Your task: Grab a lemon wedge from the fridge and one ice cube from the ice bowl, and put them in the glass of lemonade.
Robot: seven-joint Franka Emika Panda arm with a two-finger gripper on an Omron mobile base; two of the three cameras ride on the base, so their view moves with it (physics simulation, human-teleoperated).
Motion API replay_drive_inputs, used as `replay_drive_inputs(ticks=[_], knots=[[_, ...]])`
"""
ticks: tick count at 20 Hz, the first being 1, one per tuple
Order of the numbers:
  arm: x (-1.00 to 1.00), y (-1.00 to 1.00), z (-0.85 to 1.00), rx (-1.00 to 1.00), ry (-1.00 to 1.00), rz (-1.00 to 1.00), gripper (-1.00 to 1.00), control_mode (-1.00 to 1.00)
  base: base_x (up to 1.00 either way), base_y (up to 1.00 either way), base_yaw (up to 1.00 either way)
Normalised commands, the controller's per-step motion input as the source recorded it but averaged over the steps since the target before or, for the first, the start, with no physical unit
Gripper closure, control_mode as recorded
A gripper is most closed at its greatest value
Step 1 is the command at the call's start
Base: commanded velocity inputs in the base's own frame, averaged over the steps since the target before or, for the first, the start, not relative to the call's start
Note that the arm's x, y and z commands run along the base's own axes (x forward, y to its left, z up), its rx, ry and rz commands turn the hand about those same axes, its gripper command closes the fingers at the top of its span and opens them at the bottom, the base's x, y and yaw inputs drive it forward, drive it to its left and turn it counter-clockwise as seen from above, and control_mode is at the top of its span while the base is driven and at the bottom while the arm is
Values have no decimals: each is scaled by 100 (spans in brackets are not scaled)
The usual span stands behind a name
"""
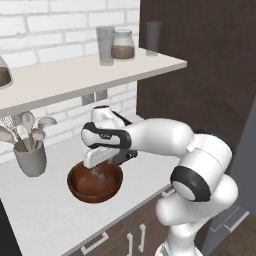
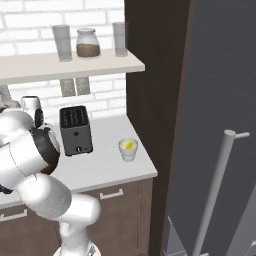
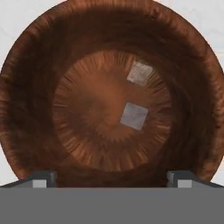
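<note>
The reddish-brown ice bowl (image 1: 95,184) (image 3: 30,87) sits on the white counter. Two pale ice cubes lie on its floor, one near the middle (image 3: 134,116) and one further up (image 3: 140,72). My gripper (image 1: 99,175) (image 3: 111,180) hangs open just above the bowl's inside, pointing down, with nothing between its fingertips (image 3: 41,179). The glass of lemonade (image 2: 128,150) stands on the counter to the right of the toaster, and a small yellow piece that looks like the lemon wedge (image 2: 130,145) rests in it. The grey fridge (image 2: 220,100) stands at the far right.
A grey utensil cup (image 1: 30,159) with spoons stands left of the bowl. The black toaster (image 2: 76,130) stands between bowl and glass. A shelf (image 1: 75,75) overhead carries tall glasses and a jar (image 1: 123,46). The fridge's bar handle (image 2: 217,185) juts out.
</note>
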Motion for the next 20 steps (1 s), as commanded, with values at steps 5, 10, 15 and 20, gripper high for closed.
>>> replay_drive_inputs(ticks=[5, 10, 15, 20], knots=[[9, 17, -62, 0, -6, -19, -100, -100, 0, 0, 0], [5, 32, -50, 0, -16, -17, -100, -100, 0, 0, 0], [0, -4, -9, 0, -2, -11, -100, -100, 0, 0, 0], [1, -31, -7, 0, 0, -4, -100, -100, 0, 0, 0]])
